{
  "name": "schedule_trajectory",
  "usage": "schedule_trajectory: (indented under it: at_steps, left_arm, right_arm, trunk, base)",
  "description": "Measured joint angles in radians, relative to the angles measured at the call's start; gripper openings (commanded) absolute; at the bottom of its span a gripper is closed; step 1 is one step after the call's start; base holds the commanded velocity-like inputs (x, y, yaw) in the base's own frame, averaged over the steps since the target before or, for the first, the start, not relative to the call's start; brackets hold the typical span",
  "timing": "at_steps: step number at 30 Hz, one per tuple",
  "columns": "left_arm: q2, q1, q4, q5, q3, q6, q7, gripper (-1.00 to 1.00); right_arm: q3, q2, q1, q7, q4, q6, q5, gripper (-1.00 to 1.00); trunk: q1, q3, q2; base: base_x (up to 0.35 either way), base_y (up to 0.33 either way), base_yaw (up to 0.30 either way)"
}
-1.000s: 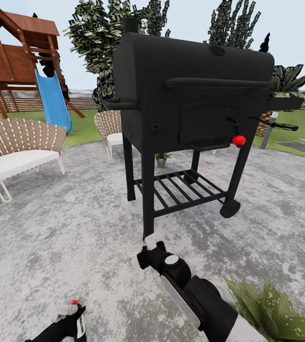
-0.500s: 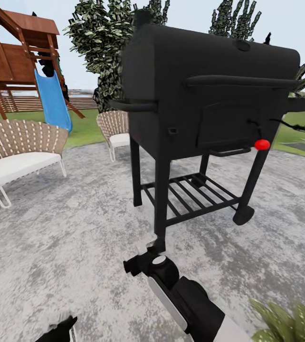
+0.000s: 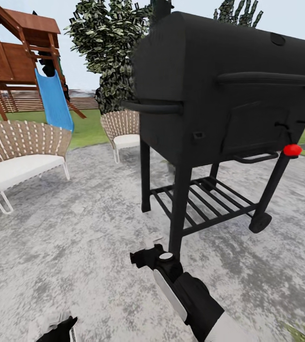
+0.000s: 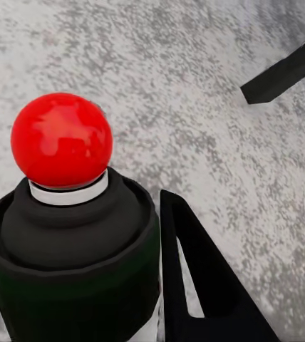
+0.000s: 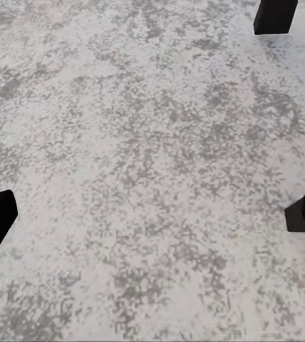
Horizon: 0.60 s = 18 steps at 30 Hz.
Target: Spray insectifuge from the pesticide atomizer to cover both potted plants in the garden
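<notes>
One of two stages done: pesticide atomizer (image 4: 67, 235) pinched in left gripper (image 3: 60, 327), low at head view's left edge. Right gripper (image 3: 147, 254) spread, holding nothing, over patio (image 3: 76, 237) beside grill (image 3: 219, 109). Spraying both potted plants left.

One grill (image 3: 228, 95), two wicker chairs (image 3: 19, 152), one slide (image 3: 53, 99)
</notes>
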Motion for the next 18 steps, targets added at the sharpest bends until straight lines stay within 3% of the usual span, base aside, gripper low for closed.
schedule_trajectory:
  at_steps: [5, 9, 11, 12, 13, 15, 18]
  left_arm:
    - [0.000, 0.000, 0.000, 0.001, 0.000, 0.004, -0.001, -1.00]
    - [0.000, 0.000, 0.001, 0.001, 0.002, 0.003, -0.001, -1.00]
    - [0.000, 0.000, 0.001, 0.001, 0.002, 0.003, 0.000, -1.00]
    - [0.000, 0.000, 0.001, 0.001, 0.002, 0.003, 0.001, -1.00]
    - [0.000, 0.000, 0.001, 0.001, 0.002, 0.003, 0.001, -1.00]
    - [-0.001, 0.000, 0.001, 0.001, 0.002, 0.002, 0.001, -1.00]
    - [-0.002, 0.000, 0.002, 0.000, 0.002, -0.001, 0.001, -1.00]
  right_arm:
    - [0.038, 0.000, 0.001, 0.002, -0.002, -0.014, 0.003, 1.00]
    - [0.030, 0.000, 0.002, 0.003, 0.004, -0.051, 0.000, 1.00]
    - [0.025, 0.000, 0.002, 0.008, 0.074, -0.197, -0.002, 1.00]
    - [0.025, 0.000, 0.002, 0.038, 0.145, -0.305, -0.002, 1.00]
    - [0.024, 0.000, 0.001, 0.068, 0.178, -0.361, -0.002, 1.00]
    - [0.024, 0.000, 0.001, 0.127, 0.207, -0.414, -0.001, 1.00]
    - [0.022, 0.000, 0.001, 0.131, 0.210, -0.421, 0.000, 1.00]
  trunk:
    - [0.000, 0.000, 0.000]
    - [0.000, 0.000, 0.000]
    - [0.000, 0.000, 0.000]
    - [0.000, 0.000, 0.000]
    - [0.000, 0.000, 0.000]
    - [0.000, 0.000, 0.000]
    - [0.000, 0.000, 0.000]
  base:
    - [0.129, 0.316, 0.000]
    - [0.111, 0.322, 0.000]
    - [0.112, 0.323, 0.000]
    - [0.121, 0.323, 0.000]
    - [0.146, 0.320, 0.000]
    - [0.178, 0.304, 0.000]
    - [0.233, 0.258, 0.000]
